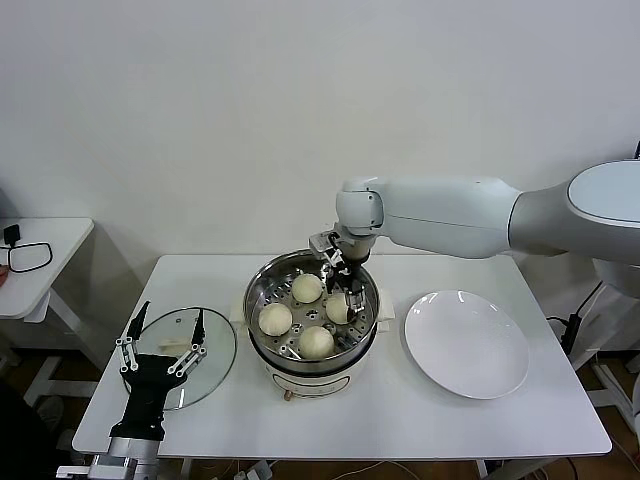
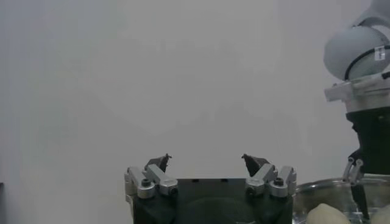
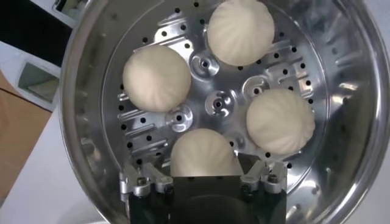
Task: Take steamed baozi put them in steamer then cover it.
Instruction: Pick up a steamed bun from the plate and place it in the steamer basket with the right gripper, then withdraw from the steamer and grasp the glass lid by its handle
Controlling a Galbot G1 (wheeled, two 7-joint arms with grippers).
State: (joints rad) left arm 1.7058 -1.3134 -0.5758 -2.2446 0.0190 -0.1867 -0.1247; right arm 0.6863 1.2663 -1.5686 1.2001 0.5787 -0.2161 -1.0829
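the right gripper point(image 1: 341, 283) is reaching down into the steamer point(image 1: 262, 290), its jaws spread to either side of the fourth of the steamed baozi point(image 3: 203, 155); whether the pads are pressing it or have let go cannot be told. all four buns are lying on the perforated tray point(image 3: 219, 100), apart from one another, and the plate point(image 1: 466, 343) is sitting bare to the right. the left gripper point(image 1: 160, 352) is hovering over the cover point(image 1: 215, 345), jaws released, with the lid lying flat on the table point(image 1: 400, 420) left of the pot. judged by appearance, the buns are soft, light and easily dented, so they are wanting a gentle side hold. the glass lid is looking stiff, heavier, slippery and breakable, best taken by its white handle point(image 1: 176, 347).
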